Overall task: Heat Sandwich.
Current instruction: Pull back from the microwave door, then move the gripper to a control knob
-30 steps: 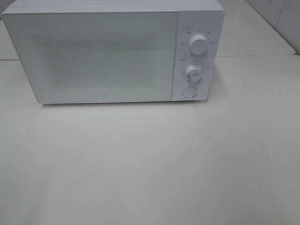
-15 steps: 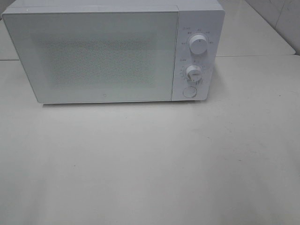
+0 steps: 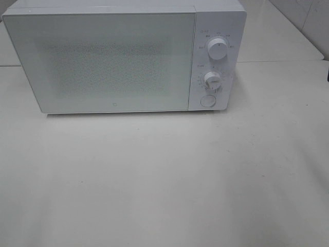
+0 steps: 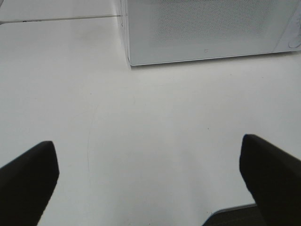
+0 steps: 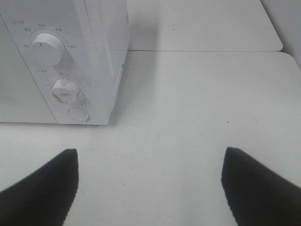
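1. Left gripper (image 4: 146, 141): jaws spread wide, nothing between them. Right gripper (image 5: 150, 150): also wide, empty.
2. Sandwich: not visible in any view. The microwave (image 3: 113, 62) has its door (image 3: 103, 62) shut, and the speckled panel hides the inside, so I can't tell if it's in there.
3. Step, my read: right arm is working the control panel, which has the upper knob (image 5: 44, 44), lower knob (image 5: 65, 91) and round button (image 5: 78, 114). Can't tell which one is the target.
4. Doing it well:
   - Knob: narrow the jaws first, come in square, centre on it, and twist without shoving the box back.
   - Button: one fingertip, straight in.
   - Keep the left arm out of the door's swing.
5. Pose:
   - Both arms are pulled back, the left out of the high view, the right just showing at its right edge, over the table (image 3: 164, 180).
   - Left faces the door's lower hinge-side corner.
   - Right faces the panel.
   - Both are well apart from the box.
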{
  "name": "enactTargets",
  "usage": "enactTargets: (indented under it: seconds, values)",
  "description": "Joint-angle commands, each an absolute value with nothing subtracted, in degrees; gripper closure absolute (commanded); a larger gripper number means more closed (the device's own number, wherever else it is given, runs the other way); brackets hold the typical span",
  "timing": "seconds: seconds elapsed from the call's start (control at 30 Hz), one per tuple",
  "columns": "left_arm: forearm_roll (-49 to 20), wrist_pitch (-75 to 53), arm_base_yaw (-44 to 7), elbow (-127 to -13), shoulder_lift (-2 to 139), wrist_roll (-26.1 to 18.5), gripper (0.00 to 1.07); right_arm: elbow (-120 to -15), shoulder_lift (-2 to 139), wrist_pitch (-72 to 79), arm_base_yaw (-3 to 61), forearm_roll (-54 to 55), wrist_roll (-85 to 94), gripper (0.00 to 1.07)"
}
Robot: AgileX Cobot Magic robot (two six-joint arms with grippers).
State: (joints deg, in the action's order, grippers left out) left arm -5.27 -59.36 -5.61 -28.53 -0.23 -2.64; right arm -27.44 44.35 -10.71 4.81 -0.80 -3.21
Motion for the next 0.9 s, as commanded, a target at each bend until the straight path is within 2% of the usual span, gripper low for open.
enactTargets:
  seconds: [0.03, 0.4, 0.57, 0.77, 0.9]
  values:
    - [-5.6, -58.9, -5.4, -28.3, -1.8, -2.5, 0.03, -27.3, 49.3, -4.2, 4.6, -1.0, -2.6, 0.29]
    - [-5.6, -58.9, -5.4, -28.3, -1.8, -2.5, 0.03, -27.0, 60.4, 9.0, 4.6, -1.0, -2.8, 0.31]
    - [-5.6, -58.9, -5.4, -28.3, -1.8, -2.5, 0.03, -24.2, 64.3, 20.7, 4.6, -0.6, -2.6, 0.31]
    - [-5.6, -58.9, -5.4, -28.3, -1.8, -2.5, 0.03, -20.6, 69.0, 30.8, 4.8, 5.6, 2.1, 0.31]
    - [-5.6, -58.9, -5.4, -28.3, -1.8, -2.5, 0.03, -18.6, 72.1, 36.4, 7.4, 12.8, 8.8, 0.31]
